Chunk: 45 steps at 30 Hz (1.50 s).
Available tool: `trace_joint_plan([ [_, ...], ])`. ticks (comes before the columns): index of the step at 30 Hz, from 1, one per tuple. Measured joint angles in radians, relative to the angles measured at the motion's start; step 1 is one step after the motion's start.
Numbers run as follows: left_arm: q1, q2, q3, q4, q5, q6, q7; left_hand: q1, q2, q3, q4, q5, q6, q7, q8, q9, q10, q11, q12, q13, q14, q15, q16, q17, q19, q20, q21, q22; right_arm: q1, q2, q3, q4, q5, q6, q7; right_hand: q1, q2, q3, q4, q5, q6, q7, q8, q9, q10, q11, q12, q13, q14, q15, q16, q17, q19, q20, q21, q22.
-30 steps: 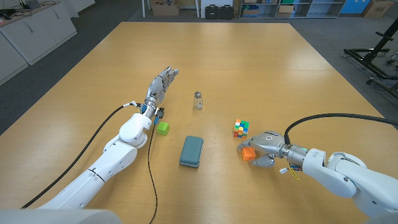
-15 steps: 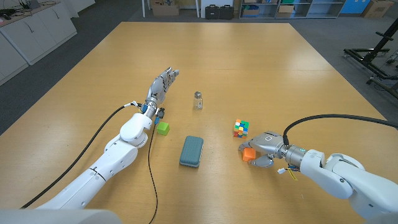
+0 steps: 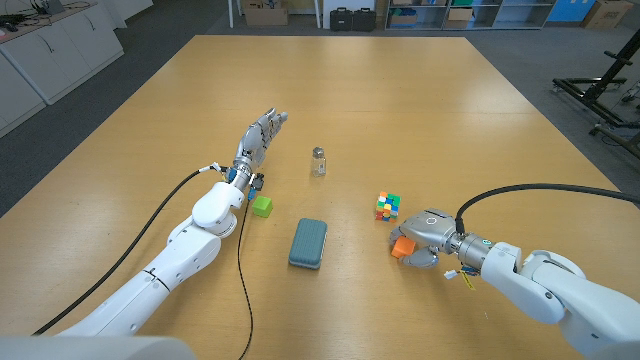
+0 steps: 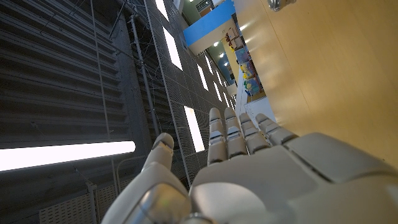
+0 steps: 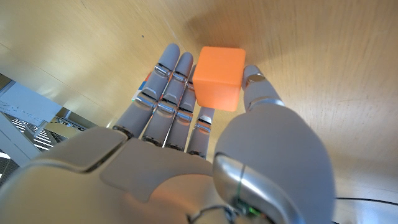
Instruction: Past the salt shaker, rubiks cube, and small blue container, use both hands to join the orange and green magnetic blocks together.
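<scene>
Orange block (image 3: 403, 245) sits pinched between thumb and fingers of right hand (image 3: 424, 236), low over table (image 3: 420, 110), just this side of rubiks cube (image 3: 387, 206); hand and block have crept slightly right vs. 1 s ago. Green block (image 3: 261, 206) lies on table beside left arm, unmoved. Left hand (image 3: 260, 133) holds nothing, fingers straight and close, same pose as before. Salt shaker (image 3: 318, 161) and small blue container (image 3: 308, 243) stand between the blocks, unchanged.
</scene>
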Motion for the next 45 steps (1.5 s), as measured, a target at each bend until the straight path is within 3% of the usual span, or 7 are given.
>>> trace_joint_plan([
  [5,0.005,0.003,-0.004,-0.003,-0.001,-0.002,0.0,0.0,0.0,0.0,0.0,0.0,0.0,0.0,0.0,0.0,0.0,0.0,0.0,0.0,0.0,0.0,0.0,0.0,-0.008,0.002,0.0,0.0,-0.005,0.0,0.0,0.001,-0.001,0.0,-0.03,0.001,-0.001,0.004,-0.002,-0.008,0.023,0.002,0.013,0.0,0.027,0.012,0.009,0.0,0.021,-0.001,0.002,-0.005,0.011,0.0,0.014,0.0],
  [19,0.017,0.007,-0.014,-0.01,-0.004,-0.018,0.003,0.0,0.0,0.0,0.0,0.0,0.003,0.004,0.0,0.0,0.0,0.0,0.0,0.0,0.0,0.0,-0.004,0.0,-0.008,0.002,0.0,0.0,-0.015,0.019,0.013,-0.019,-0.019,-0.012,-0.093,0.008,-0.008,0.011,-0.006,-0.016,0.049,0.004,0.013,-0.004,0.039,0.017,0.009,0.001,0.035,0.006,0.005,-0.005,0.015,-0.004,0.025,0.005],
  [36,0.04,0.015,-0.027,-0.027,0.029,-0.042,0.027,0.0,0.0,0.0,0.0,0.0,0.007,0.0,-0.008,0.0,0.009,0.002,0.0,0.0,0.009,-0.002,-0.004,0.0,-0.008,0.002,0.0,0.0,-0.011,0.091,0.016,-0.054,-0.013,-0.05,-0.157,0.013,-0.013,0.012,-0.005,-0.022,0.054,0.002,0.015,-0.003,0.039,0.017,0.009,-0.003,0.041,0.008,0.005,-0.009,0.014,-0.004,0.029,0.004],
  [45,0.084,0.031,-0.05,-0.061,0.069,-0.054,0.064,0.0,0.0,0.0,0.0,0.0,0.018,0.0,-0.008,0.0,0.016,0.002,0.0,0.0,0.009,-0.002,-0.004,0.0,-0.008,0.002,0.0,0.0,0.004,0.136,0.006,-0.061,0.03,-0.072,-0.209,0.013,-0.013,0.012,-0.005,-0.023,0.056,0.004,0.015,-0.003,0.045,0.012,0.006,-0.004,0.044,0.008,0.005,-0.009,0.014,-0.004,0.036,0.004],
])
